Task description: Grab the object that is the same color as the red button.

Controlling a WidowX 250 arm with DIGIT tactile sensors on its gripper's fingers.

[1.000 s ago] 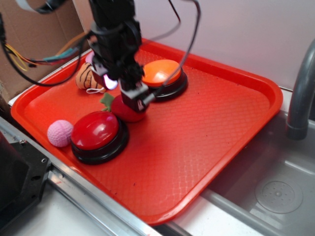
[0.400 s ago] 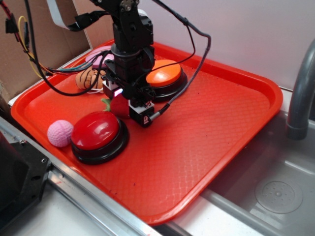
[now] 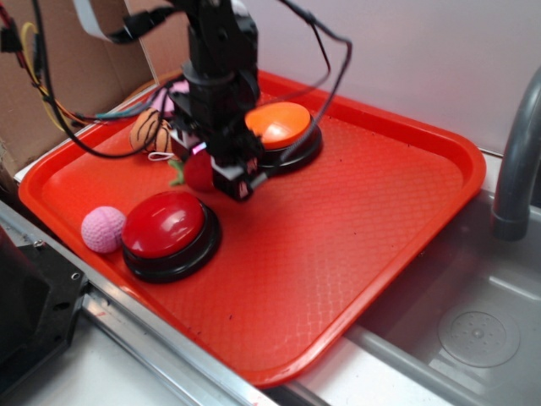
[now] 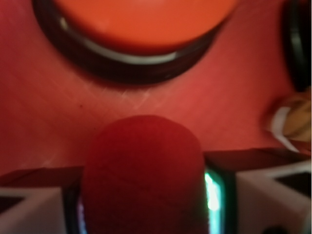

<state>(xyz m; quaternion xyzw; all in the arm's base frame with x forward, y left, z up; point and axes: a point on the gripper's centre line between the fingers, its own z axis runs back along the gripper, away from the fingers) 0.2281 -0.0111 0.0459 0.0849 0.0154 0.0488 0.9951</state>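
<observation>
Three dome push-buttons stand on my red tray (image 3: pixel 406 220): the red button (image 3: pixel 164 224) at the near left, an orange-domed button (image 3: pixel 279 124) behind my arm, and a pink-domed button (image 3: pixel 162 101) at the far left, mostly hidden by my wrist and cables. Three soft toys share the tray as well: one pink knitted ball (image 3: pixel 103 229) touching the left side of the red button's black base, one orange striped plush (image 3: pixel 149 131) beside the pink-domed button, and the one red plush fruit (image 3: pixel 198 172) that matches the red button's colour.

My tool (image 3: pixel 215 169) is down at the tray between the red button and the orange-domed button, and its two fingers (image 4: pixel 222 195) pinch the red plush fruit from either side. From the wrist view the fruit (image 4: pixel 143 178) fills the gap between the pads, fuzzy and rounded, with the rim of the orange-domed button (image 4: pixel 139 29) just ahead of it and a bit of the striped plush (image 4: pixel 295 122) at the right edge. In the exterior view a little of the fruit's green stem shows at its left, near the far edge of the red button.

One small white mark sits on my near finger, too small for me to read. I can make out no other writing on the buttons, toys or tray.
</observation>
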